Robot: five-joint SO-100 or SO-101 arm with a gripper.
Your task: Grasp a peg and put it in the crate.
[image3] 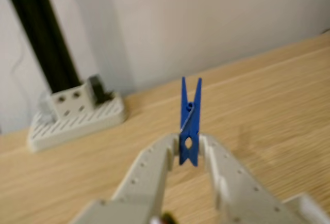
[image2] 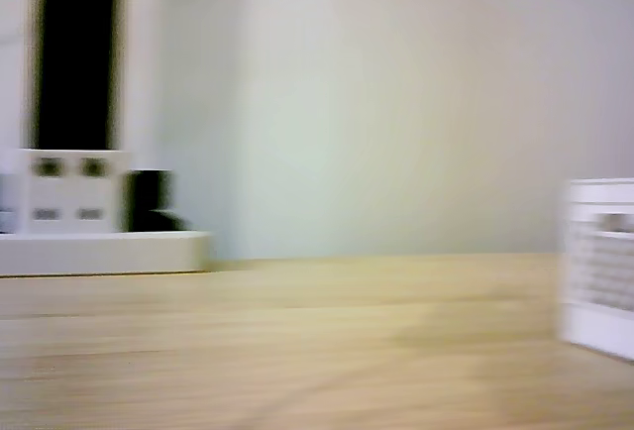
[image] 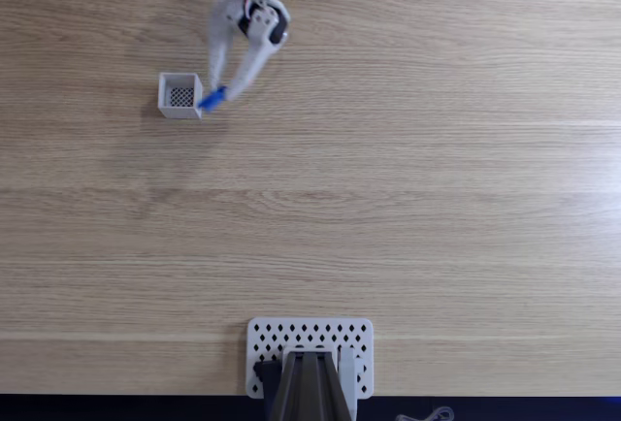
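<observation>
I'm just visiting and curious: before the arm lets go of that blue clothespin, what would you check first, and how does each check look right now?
1. Peg clamped between the fingers: ok in the wrist view.
2. Peg above the crate opening: not ok; in the fixed view its tip sits at the crate's right edge.
3. Crate upright, opening facing up: ok, mesh bottom visible.
4. Gripper touching the crate wall: no.
5. Height of the peg above the rim: cannot tell.
6. Table around the crate free of obstacles: ok.
</observation>
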